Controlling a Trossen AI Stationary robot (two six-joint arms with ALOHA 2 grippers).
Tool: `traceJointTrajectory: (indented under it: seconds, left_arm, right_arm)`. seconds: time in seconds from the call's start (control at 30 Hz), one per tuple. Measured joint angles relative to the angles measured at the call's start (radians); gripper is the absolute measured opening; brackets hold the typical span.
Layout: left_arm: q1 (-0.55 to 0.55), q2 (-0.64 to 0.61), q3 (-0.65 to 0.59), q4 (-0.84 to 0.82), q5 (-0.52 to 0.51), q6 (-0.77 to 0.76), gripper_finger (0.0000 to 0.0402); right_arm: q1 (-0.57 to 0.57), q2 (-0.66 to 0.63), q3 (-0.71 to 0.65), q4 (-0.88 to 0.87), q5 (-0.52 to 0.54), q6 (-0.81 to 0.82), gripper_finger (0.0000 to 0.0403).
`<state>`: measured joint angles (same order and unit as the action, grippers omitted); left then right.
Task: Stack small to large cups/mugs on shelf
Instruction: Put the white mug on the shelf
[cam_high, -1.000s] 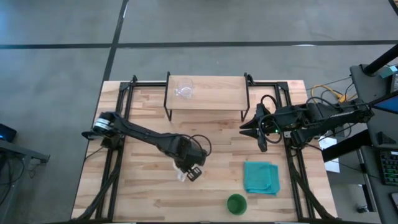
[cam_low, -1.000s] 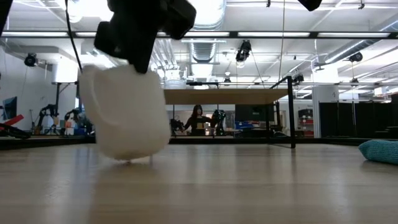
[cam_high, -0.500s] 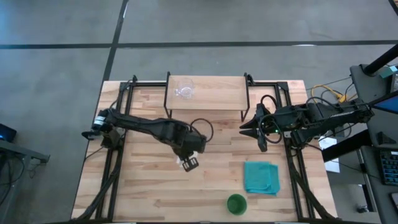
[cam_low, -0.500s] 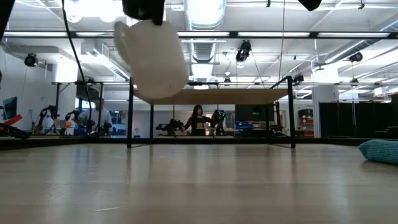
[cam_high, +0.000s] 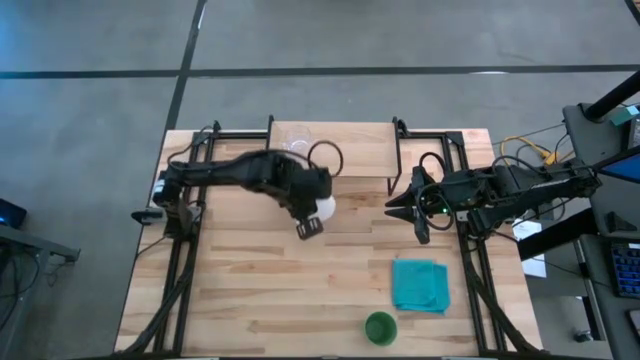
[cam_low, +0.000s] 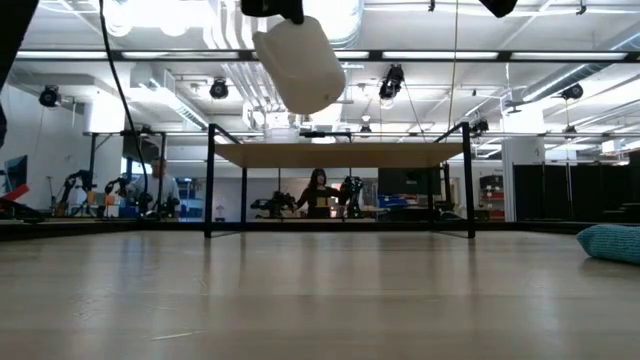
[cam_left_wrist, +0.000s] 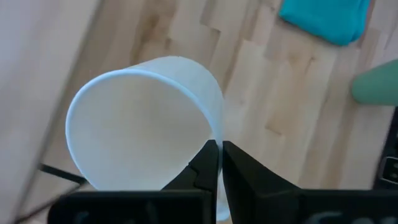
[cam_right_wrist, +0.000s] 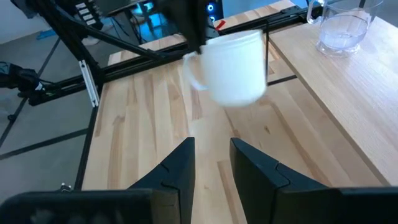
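The white mug hangs in my left gripper, high above the table just before the shelf's front edge. In the low view the mug is above the level of the shelf board. The clear glass cup stands on the shelf's left part. The green cup stands by the table's near edge. My right gripper is open and waits near the shelf's right front leg. My left gripper is shut on the mug at its handle side, pinched between the two fingers. In the right wrist view it comes down from above onto the handle. The mug is lifted clear and tilted, its mouth toward the wrist.
A folded teal cloth lies on the table's right near part, close to the green cup. Black frame rails run along both sides of the table. The shelf's thin black legs stand on the far half. Bare tabletop lies in the middle.
My left gripper has risen and swung from the table's middle toward the far edge, up to the shelf's front. The mug went with it, from just above the tabletop to higher than the shelf board, and has turned in the hold.
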<state>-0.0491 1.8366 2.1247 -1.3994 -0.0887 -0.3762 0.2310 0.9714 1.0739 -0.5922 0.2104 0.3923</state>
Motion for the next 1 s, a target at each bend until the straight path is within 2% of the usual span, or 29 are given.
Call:
traceJointTrajectory:
  seconds: [0.17, 0.53, 1.0]
  left_arm:
    - [0.073, 0.0, 0.044, 0.001, 0.0, 0.144, 0.0]
    - [0.227, 0.0, 0.102, 0.004, 0.0, 0.336, 0.0]
    - [0.285, 0.039, 0.122, 0.089, -0.003, 0.458, 0.0]
  right_arm:
    - [0.0, 0.0, 0.0, 0.0, 0.0, 0.0, 0.0096]
    - [0.0, 0.0, 0.0, 0.0, 0.0, 0.0, 0.0096]
    - [0.0, 0.0, 0.0, 0.0, 0.001, 0.0, 0.0096]
